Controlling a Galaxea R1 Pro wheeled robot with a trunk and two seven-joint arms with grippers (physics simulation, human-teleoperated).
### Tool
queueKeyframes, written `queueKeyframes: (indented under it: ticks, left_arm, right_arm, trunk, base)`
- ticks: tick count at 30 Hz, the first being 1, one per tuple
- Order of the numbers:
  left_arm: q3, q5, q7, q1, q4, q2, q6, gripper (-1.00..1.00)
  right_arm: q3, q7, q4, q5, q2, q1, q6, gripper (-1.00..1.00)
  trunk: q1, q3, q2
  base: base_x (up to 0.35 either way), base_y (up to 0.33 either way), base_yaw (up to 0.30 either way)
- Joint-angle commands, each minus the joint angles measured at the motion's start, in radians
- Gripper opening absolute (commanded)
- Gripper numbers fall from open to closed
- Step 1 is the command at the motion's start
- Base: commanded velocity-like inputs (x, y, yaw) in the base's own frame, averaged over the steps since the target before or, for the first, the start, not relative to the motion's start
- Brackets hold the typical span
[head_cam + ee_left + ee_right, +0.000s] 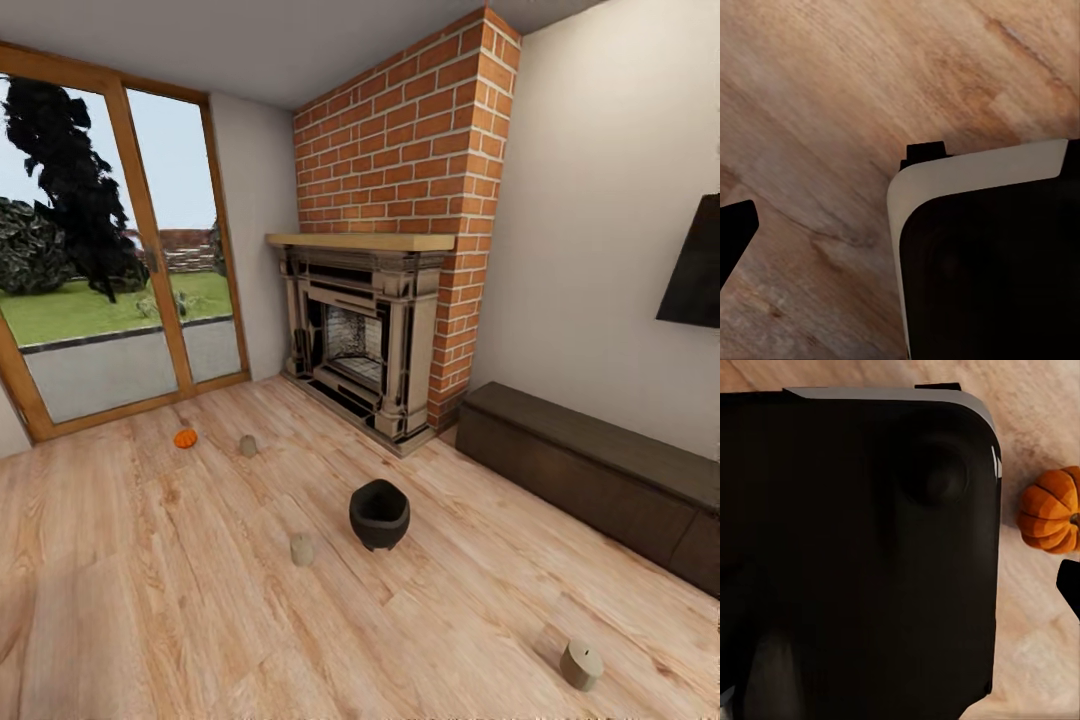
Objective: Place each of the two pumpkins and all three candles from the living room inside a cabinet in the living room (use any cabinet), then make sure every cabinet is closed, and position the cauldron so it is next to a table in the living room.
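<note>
Looking along the left wrist camera: a big dark panel with a pale rounded edge [975,247] (robot body, by the look of it) fills the lower right of the view, and one dark fingertip [735,232] pokes in at the frame edge over the wood floor [832,90]. Can't tell how far the left jaws are spread.

Right wrist camera: a black panel [855,547] covers most of the frame, and a sliver of dark fingertip [1071,585] shows at the edge. Jaw spread can't be told here either. Just past that fingertip an orange pumpkin [1051,519] sits on the floor, close to the panel's edge and not touching it.

Head camera, further out: black cauldron [380,514] upright on the floor mid-room. One candle [302,549] just beside it, another candle [581,664] nearer the robot and off to the right, a third candle [248,446] further back. A second pumpkin [185,438] lies near that third candle, toward the glass door [110,290]. Low dark cabinet [590,480] runs along the right wall, fronts flush (all shut as far as visible). Brick fireplace [365,340] stands between door and cabinet. Dark screen [695,265] on the wall above the cabinet.
</note>
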Motion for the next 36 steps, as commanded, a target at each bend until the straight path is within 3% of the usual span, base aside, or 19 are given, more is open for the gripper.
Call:
queueKeyframes:
  ticks: [1, 36]
  left_arm:
    - [-0.004, -0.009, 0.001, 0.0, 0.0, 0.0, -0.003, 1.0]
    - [-0.004, -0.009, 0.001, 0.0, 0.001, 0.002, -0.004, 1.0]
  right_arm:
    - [0.0, 0.003, 0.001, -0.005, 0.0, -0.001, -0.004, 1.0]
    - [0.001, 0.003, 0.001, -0.005, 0.0, -0.001, -0.004, 1.0]
  trunk:
    - [0.0, -0.001, -0.001]
    - [0.0, -0.001, -0.001]
  base:
    - [-0.151, 0.0, -0.115]
    - [-0.089, 0.0, -0.022]
